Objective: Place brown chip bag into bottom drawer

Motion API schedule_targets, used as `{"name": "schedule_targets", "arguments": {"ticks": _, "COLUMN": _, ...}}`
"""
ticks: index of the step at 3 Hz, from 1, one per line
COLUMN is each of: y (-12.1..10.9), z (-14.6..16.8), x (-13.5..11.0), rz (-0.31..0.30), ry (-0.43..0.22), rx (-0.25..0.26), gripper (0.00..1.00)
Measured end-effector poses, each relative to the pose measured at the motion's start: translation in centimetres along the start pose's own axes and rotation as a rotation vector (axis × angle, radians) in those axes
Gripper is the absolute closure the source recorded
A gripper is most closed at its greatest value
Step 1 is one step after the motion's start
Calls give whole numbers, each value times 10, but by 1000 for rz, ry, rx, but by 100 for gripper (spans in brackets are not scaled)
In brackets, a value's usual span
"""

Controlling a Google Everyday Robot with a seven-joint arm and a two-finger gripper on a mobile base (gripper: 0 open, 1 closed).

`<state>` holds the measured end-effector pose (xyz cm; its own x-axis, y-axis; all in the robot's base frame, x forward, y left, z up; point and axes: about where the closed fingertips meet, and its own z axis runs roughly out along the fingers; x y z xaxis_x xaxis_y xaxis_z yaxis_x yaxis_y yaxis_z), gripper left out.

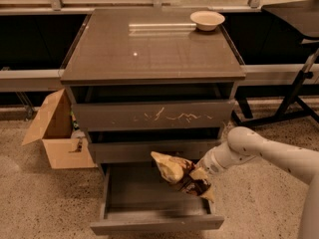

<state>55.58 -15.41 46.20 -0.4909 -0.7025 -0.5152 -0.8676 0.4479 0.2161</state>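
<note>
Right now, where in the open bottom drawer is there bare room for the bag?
In the bottom drawer, the floor is bare from the left wall across the middle to the front panel. The right rear is crowded: the gripper, by the right wall, holds the brown chip bag above it.

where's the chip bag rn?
Camera view, lower centre: chip bag held by the end effector above the right half of the open bottom drawer.
</note>
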Motion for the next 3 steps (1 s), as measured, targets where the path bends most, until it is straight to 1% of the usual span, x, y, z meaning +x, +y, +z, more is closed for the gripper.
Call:
{"name": "schedule_targets", "arguments": {"ticks": 1, "y": 0, "z": 0, "x": 0, "rz": 1, "ry": 0, "rx": 0, "gripper": 100}}
{"name": "schedule_targets", "arguments": {"ticks": 2, "y": -19, "z": 41, "x": 32, "rz": 79, "ry": 63, "rx": 7, "gripper": 100}}
{"name": "schedule_targets", "arguments": {"ticks": 3, "y": -37, "z": 83, "x": 66, "rz": 141, "ry": 83, "rx": -13, "gripper": 100}}
